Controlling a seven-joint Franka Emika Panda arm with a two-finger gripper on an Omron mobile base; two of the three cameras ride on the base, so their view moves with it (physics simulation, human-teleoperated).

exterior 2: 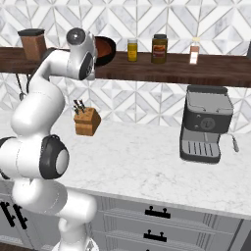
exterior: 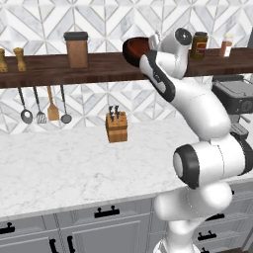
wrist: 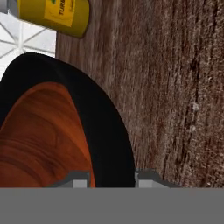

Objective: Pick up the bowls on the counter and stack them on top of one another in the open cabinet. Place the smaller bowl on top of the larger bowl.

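hand view has the gripper [wrist: 113, 177] narrowly parted, its two tips astride the rim of the black bowl [wrist: 105, 131], one tip inside and one outside; it looks pinched on that rim, the bowl's inside reddish-brown. just past the rim lies the dark shelf [wrist: 175, 87], and a yellow jar [wrist: 57, 15] stands at the far end. from the left base view the arm reaches up to the shelf [exterior: 99, 66], the bowl tipped at its front edge beside the hand. i'd judge the bowl stiff, glossy and slippery, likely breakable, so a rim pinch is the only hold, and a thin one. counter [exterior: 59, 163] below carries a knife block [exterior: 116, 127].
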